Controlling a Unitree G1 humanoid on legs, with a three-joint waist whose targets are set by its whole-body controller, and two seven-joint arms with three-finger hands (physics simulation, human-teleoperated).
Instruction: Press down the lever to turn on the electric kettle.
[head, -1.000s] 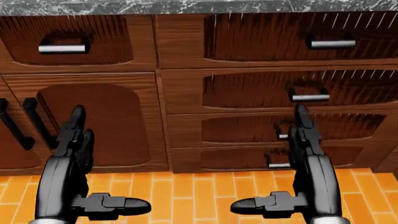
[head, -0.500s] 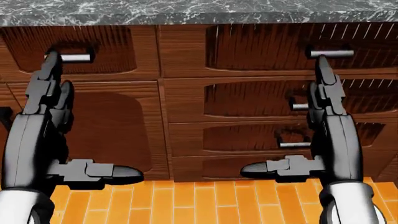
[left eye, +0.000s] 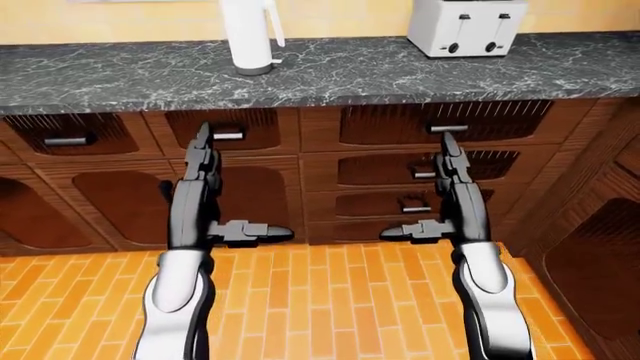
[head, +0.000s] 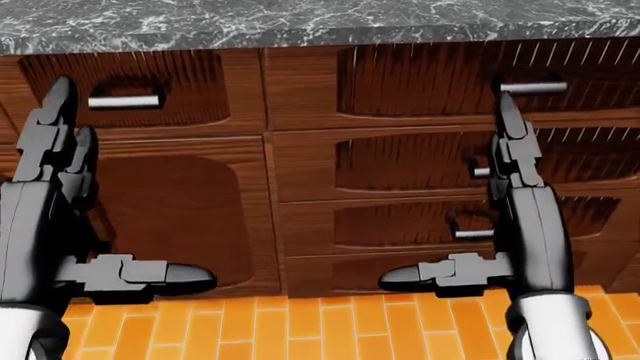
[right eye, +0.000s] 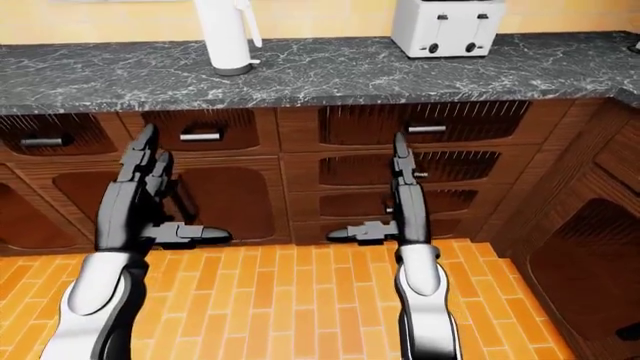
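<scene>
— Two hands, what are they doing?

— Both are raised before the wooden cabinets (left eye: 320, 180) that fill the middle of the left-eye view, under the dark marbled counter (left eye: 400, 71) running across its upper part. The orange tiled floor (left eye: 320, 300) takes the bottom.

— Start with the left hand.

— The left hand (left eye: 200, 202) stands left of centre in the left-eye view, long fingers (left eye: 204, 146) pointing straight up and lying side by side, the thumb (left eye: 255, 232) stuck out sideways toward the middle. Spread wide, holding nothing, touching nothing that I can see.

— And the other?

— The right hand (left eye: 452, 199) mirrors it right of centre: fingers up, thumb jutting left toward the middle, also spread and empty. In the head view its fingertips (head: 507, 109) rise just below a silver drawer handle (head: 533, 87), but whether they touch the drawer face I cannot tell.

— Where is the kettle?

— The white electric kettle (left eye: 250, 34) stands on the counter at the upper left of the left-eye view, its top cut off by the frame edge. It is well above both hands, a little right of the left hand's fingertips and far left of the right hand's. Its lever is not clear to me at this size.

— Anything else up there?

— A white toaster (left eye: 467, 26) at the upper right of the counter, well apart from the kettle.
</scene>
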